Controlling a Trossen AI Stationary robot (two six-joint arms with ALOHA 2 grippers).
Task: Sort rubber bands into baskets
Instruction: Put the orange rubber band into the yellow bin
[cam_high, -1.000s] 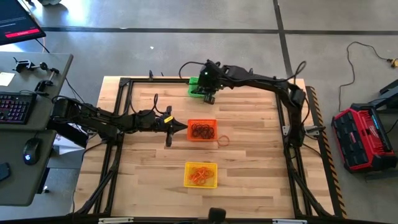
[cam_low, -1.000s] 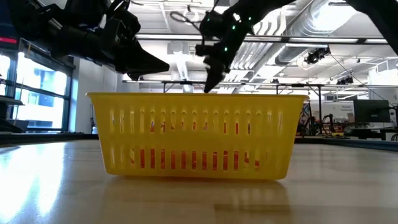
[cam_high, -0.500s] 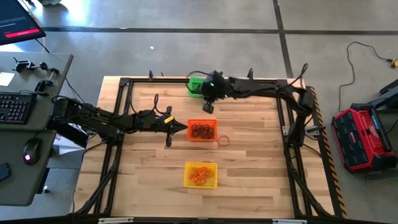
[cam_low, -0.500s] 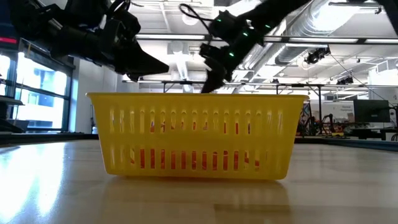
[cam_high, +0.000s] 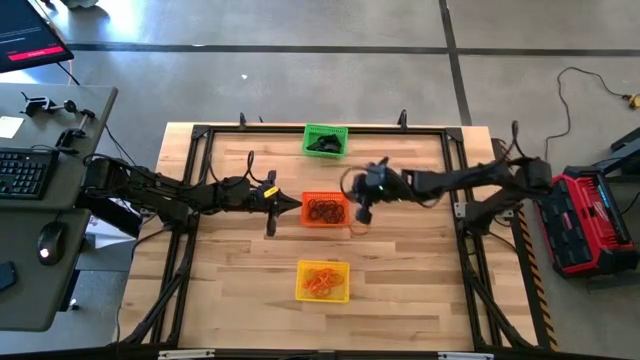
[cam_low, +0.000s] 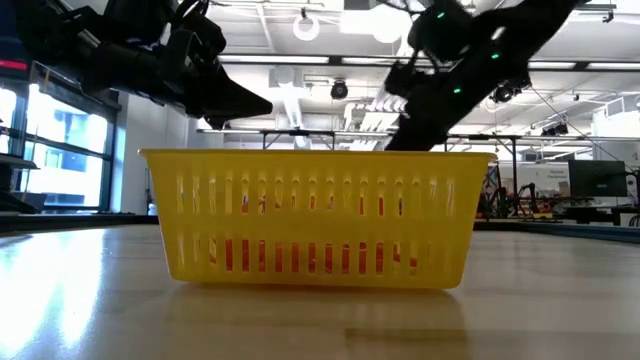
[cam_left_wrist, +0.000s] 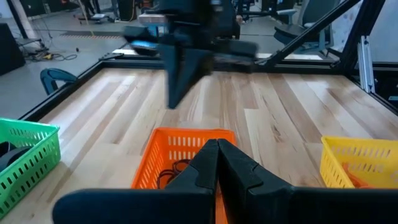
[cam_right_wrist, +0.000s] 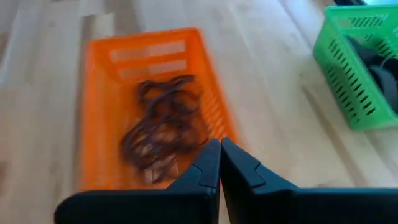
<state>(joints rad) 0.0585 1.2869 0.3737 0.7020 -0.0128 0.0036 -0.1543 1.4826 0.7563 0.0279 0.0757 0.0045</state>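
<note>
Your right gripper (cam_high: 364, 212) sits just right of centre in the overhead frame, fingers pressed together and holding nothing, beside the right edge of the orange plastic mesh basket (cam_high: 325, 209), which holds dark brown thin rubber bands (cam_right_wrist: 163, 124). One orange loop (cam_high: 358, 226) lies on the wooden table (cam_high: 400, 270) just below that gripper. Your left gripper (cam_high: 290, 203), also closed and empty, is at the basket's left edge. The green mesh basket (cam_high: 325, 140) with thick black bands sits at upper centre; the yellow mesh basket (cam_high: 323, 280) with orange bands, lower centre.
</note>
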